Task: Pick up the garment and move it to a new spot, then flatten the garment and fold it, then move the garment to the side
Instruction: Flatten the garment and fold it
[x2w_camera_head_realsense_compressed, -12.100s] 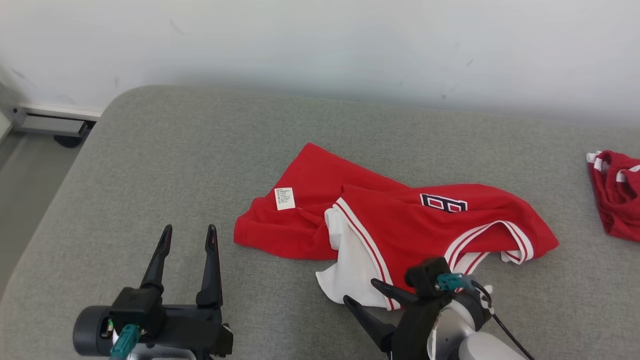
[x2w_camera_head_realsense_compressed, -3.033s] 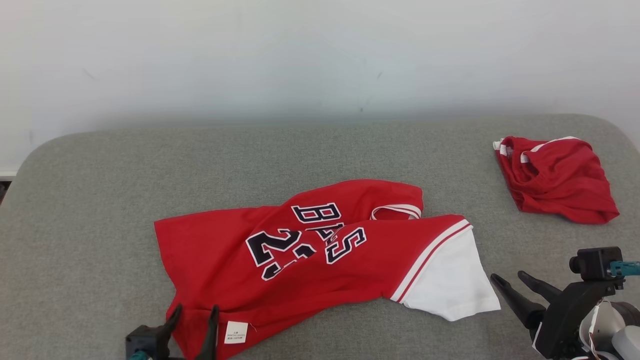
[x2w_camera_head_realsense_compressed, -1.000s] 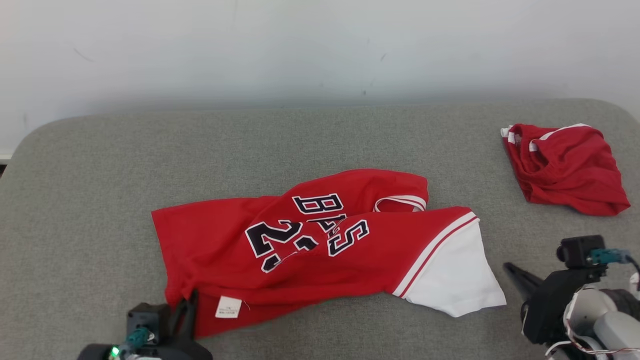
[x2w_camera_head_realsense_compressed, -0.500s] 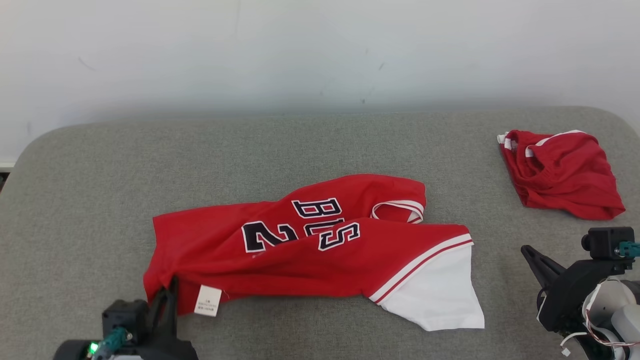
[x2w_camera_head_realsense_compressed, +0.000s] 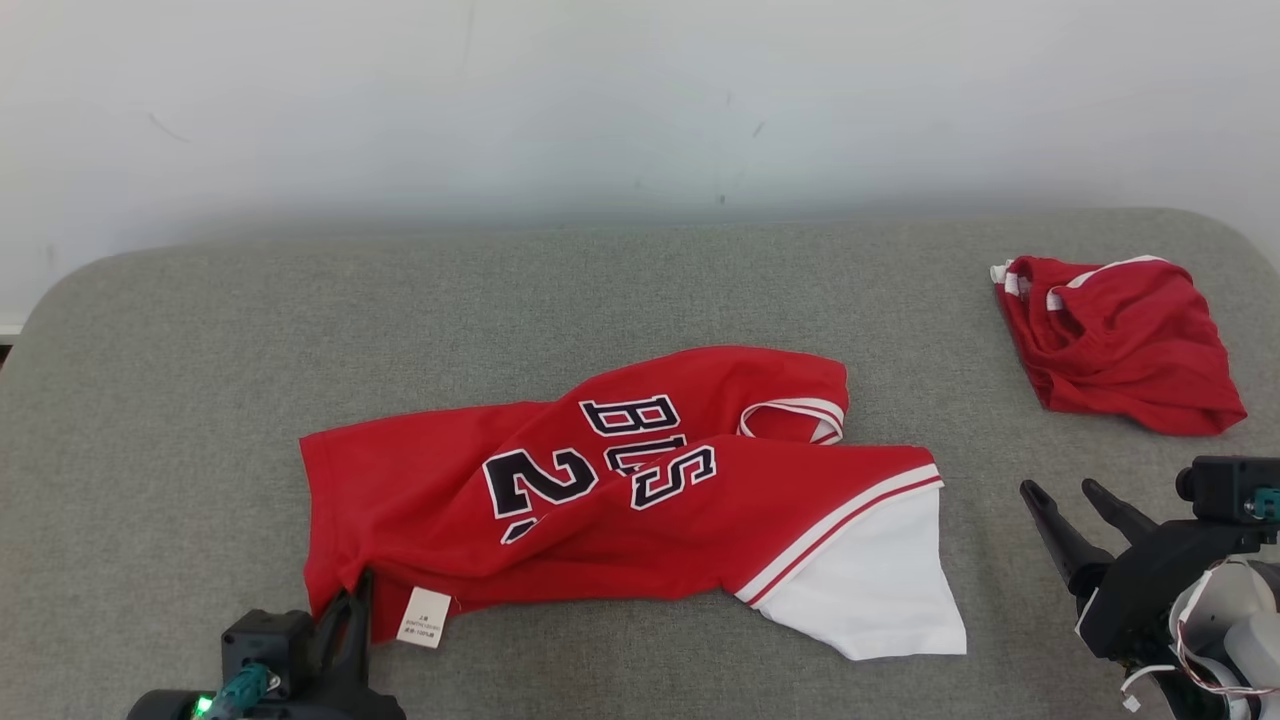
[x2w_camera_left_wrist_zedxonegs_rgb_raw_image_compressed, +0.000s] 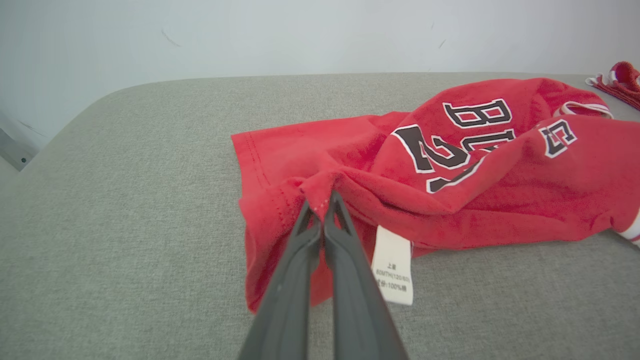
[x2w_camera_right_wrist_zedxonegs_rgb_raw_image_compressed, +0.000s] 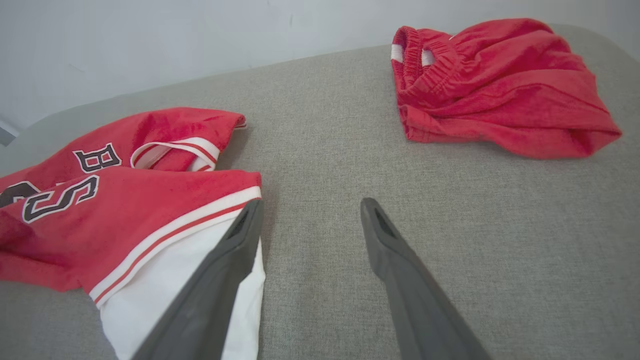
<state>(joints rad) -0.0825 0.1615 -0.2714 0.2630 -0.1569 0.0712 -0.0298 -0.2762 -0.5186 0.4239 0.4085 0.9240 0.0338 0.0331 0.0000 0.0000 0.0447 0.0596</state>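
While my left gripper (x2w_camera_left_wrist_zedxonegs_rgb_raw_image_compressed: 320, 199) pinches the near-left hem of the red jersey (x2w_camera_head_realsense_compressed: 620, 500), fingers shut tight on a small peak of cloth just left of the white care label (x2w_camera_left_wrist_zedxonegs_rgb_raw_image_compressed: 392, 265), the rest of the jersey lies rumpled across the middle of the grey padded surface (x2w_camera_head_realsense_compressed: 200, 330). Its black lettering (x2w_camera_head_realsense_compressed: 630, 415) faces up, crumpled by a long fold running left to right. The collar (x2w_camera_head_realsense_compressed: 795, 415) sits toward the far right of it, and a white sleeve (x2w_camera_head_realsense_compressed: 860, 600) spreads flat at the near-right corner.

My right gripper (x2w_camera_right_wrist_zedxonegs_rgb_raw_image_compressed: 311, 205) is empty, its fingers spread wide over bare padding just right of that sleeve. In the wrist view its left finger overlaps the sleeve's edge, tho I can't tell if it touches.

I judge the wide stance is prep for taking the sleeve side, so both ends can be pulled apart & the fold drawn out. That's the flatten step, w/ folding not yet begun. A hem grip makes sense here — a pinch at the edge lets the cloth drag w/o bunching further.

A second red garment (x2w_camera_head_realsense_compressed: 1120, 345), bunched, w/ a white-striped waistband (x2w_camera_right_wrist_zedxonegs_rgb_raw_image_compressed: 420, 55), lies well apart at the far right — prob. not part of this step.
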